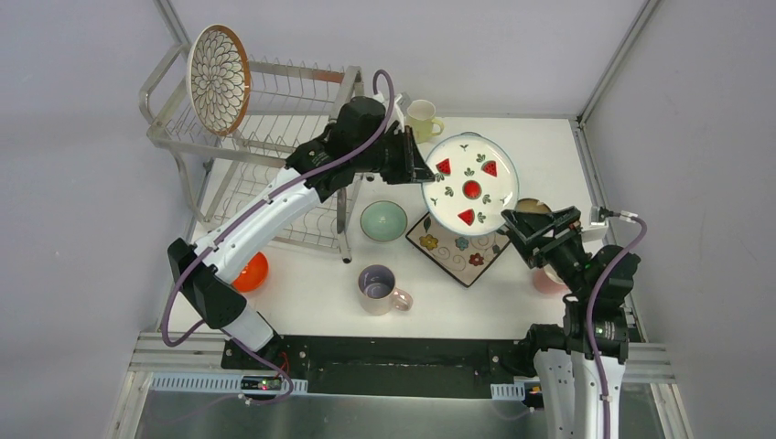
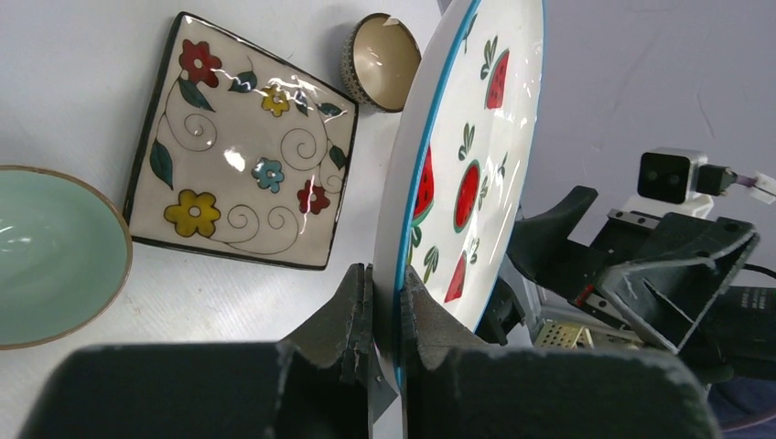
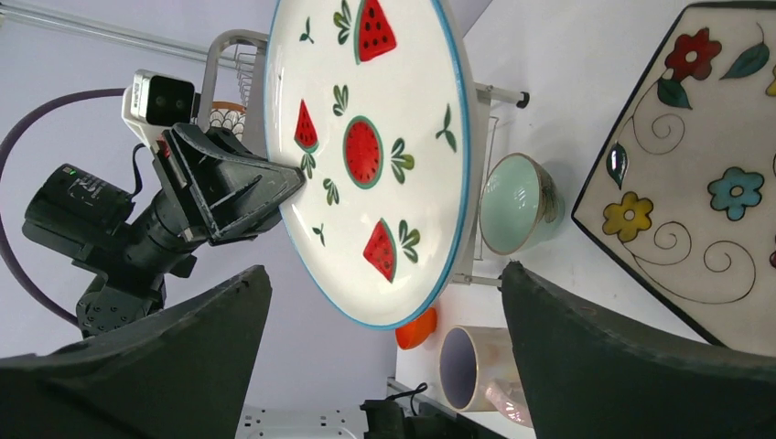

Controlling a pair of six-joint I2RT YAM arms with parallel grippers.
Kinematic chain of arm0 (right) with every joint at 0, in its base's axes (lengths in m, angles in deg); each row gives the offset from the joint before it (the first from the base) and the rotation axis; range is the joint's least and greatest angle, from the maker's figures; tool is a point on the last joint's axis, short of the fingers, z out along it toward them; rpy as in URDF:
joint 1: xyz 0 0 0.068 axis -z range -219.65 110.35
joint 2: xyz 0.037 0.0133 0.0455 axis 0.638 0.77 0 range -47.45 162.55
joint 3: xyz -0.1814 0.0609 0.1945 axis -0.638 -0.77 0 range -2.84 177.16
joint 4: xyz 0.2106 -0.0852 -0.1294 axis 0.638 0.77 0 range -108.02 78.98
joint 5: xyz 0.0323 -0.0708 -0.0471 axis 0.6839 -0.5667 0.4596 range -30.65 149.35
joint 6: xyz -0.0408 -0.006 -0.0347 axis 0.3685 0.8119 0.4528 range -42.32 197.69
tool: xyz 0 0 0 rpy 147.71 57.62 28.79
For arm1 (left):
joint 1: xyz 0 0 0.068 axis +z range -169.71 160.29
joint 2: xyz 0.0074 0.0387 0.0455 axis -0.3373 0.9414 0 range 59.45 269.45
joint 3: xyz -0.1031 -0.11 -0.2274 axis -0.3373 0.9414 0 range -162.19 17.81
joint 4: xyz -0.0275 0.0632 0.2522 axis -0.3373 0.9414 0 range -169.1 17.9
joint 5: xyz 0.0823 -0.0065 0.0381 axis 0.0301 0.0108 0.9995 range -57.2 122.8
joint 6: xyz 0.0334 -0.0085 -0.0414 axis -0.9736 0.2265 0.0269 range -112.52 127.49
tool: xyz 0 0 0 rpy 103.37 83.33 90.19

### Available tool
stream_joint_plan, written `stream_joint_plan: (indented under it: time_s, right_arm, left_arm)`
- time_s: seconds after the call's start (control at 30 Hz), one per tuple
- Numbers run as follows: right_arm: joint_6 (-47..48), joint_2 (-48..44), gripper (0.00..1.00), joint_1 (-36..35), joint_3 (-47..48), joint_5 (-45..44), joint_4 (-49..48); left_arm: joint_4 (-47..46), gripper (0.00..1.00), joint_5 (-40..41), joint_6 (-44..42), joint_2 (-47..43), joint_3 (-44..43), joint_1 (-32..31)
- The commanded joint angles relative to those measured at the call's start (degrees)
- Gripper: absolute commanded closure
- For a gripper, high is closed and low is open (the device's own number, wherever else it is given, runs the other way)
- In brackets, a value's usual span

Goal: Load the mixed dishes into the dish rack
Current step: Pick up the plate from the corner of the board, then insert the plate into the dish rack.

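Note:
The red-fruit round plate (image 1: pixel 470 183) hangs tilted above the table, and my left gripper (image 1: pixel 423 169) is shut on its left rim (image 2: pixel 389 293). My right gripper (image 1: pixel 526 224) stands open at the plate's lower right edge; that edge (image 3: pixel 384 268) lies between the wide-apart jaws, touching neither. The silver dish rack (image 1: pixel 274 146) stands at the far left with the petal-pattern plate (image 1: pixel 218 80) upright in its upper tier. Under the held plate, the flowered square plate (image 1: pixel 458 249) lies flat on the table.
On the table are a mint bowl (image 1: pixel 383 220), a lilac mug (image 1: pixel 377 288), an orange bowl (image 1: pixel 252 272) beside the left arm, a yellow mug (image 1: pixel 422 119) at the back and a brown bowl (image 2: pixel 380 62). A pink mug (image 1: pixel 549 279) is half hidden under the right arm.

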Motion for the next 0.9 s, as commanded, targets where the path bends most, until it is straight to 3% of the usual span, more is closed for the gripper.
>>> stream_joint_plan:
  time_s: [0.0, 0.4, 0.87]
  right_arm:
    - [1.4, -0.1, 0.0, -0.4, 4.9, -0.9, 0.2]
    - [1.4, 0.4, 0.0, -0.4, 6.0, -1.8, 2.2]
    - [2.3, 1.3, 0.0, -0.5, 6.6, -2.2, 3.4]
  left_arm:
    - [-9.4, 1.0, 1.7, 0.3, -5.2, -4.2, 0.0]
    - [-11.6, 1.0, 10.2, -3.3, -4.6, -11.5, 0.1]
    - [-14.8, 1.0, 23.4, -14.6, -5.4, -18.3, 2.2]
